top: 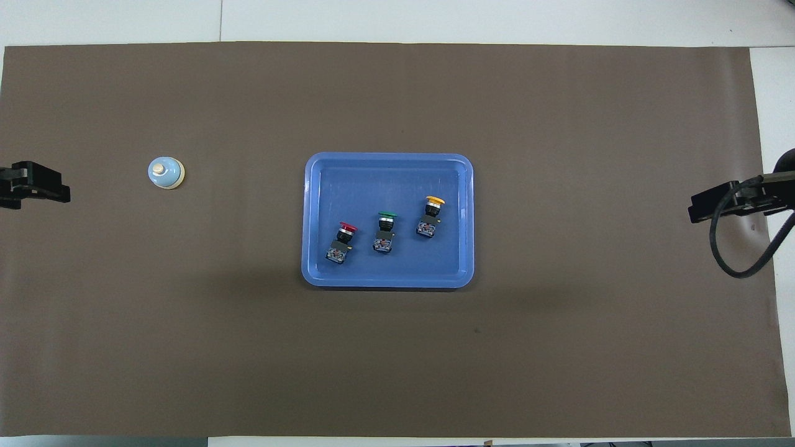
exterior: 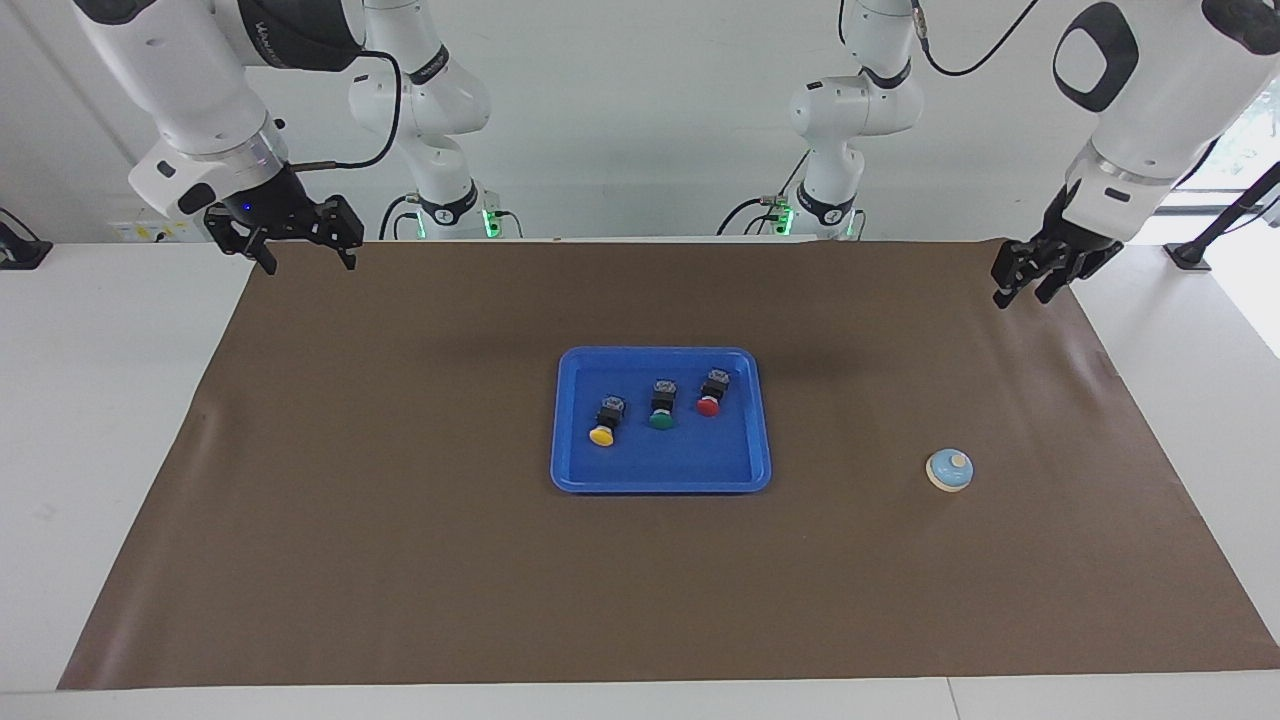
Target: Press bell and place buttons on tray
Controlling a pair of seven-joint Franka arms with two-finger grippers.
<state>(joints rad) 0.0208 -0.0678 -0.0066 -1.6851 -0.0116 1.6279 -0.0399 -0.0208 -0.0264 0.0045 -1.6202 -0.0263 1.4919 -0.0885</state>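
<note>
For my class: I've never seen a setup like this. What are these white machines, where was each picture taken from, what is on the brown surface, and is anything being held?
The white machines are two robot arms, each ending in a two-fingered gripper. One picture is taken from a high camera across the table, facing the robots; the other looks steeply down from above the robots' own end, so the sides are swapped between them.

On the brown mat lies a blue tray holding three push-buttons: yellow, green and red. A small light-blue bell stands on the mat toward the left arm's end.

The left gripper hangs in the air over the mat's edge at that end, holding nothing. The right gripper waits, open and empty, over the mat's edge at the right arm's end.
</note>
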